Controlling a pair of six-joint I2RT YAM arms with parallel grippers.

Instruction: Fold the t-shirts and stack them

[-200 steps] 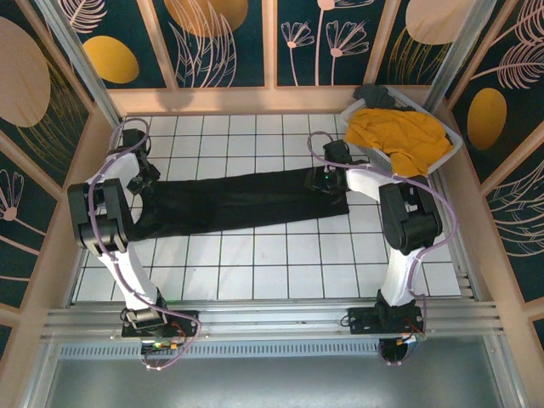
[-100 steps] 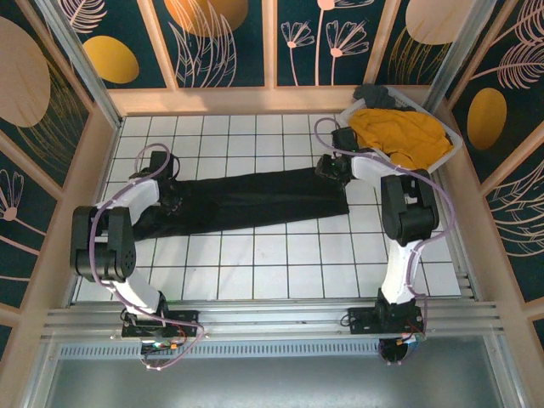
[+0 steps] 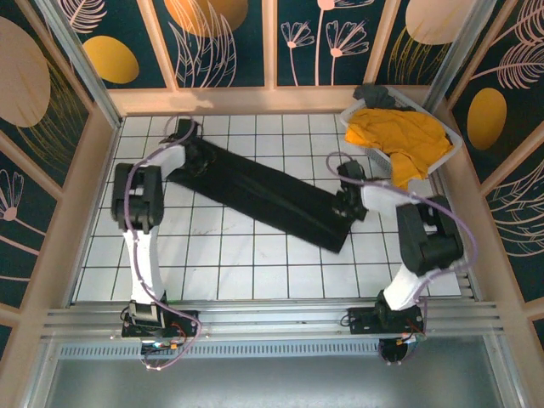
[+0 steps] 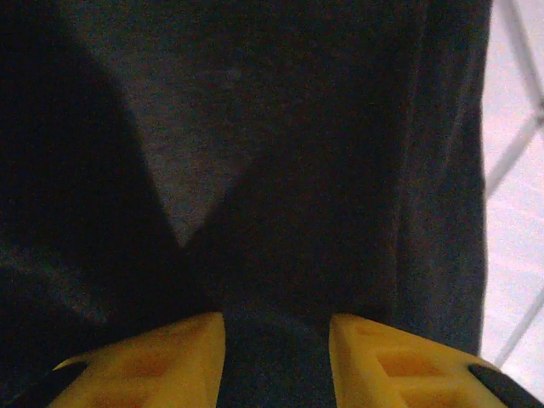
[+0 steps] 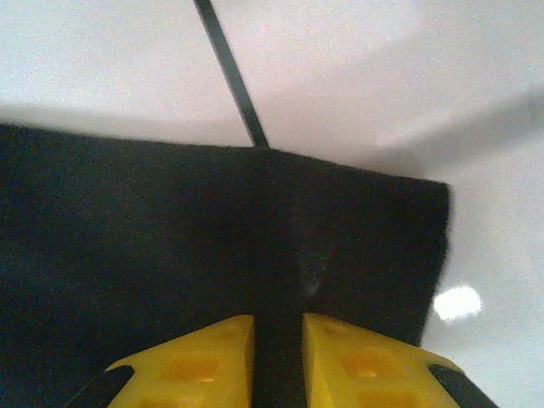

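T-shirts lie in two places. The black t-shirt (image 3: 263,194), folded into a long band, stretches diagonally across the tiled table (image 3: 255,272), far-left to near-right. The left gripper (image 3: 194,158) pinches its far-left end, with cloth bunched between the fingers (image 4: 170,348). The right gripper (image 3: 347,204) clamps the near-right end, its jaws narrow. The mustard-yellow t-shirt (image 3: 399,136) is heaped in the white lattice basket (image 3: 456,143) at the far-right corner.
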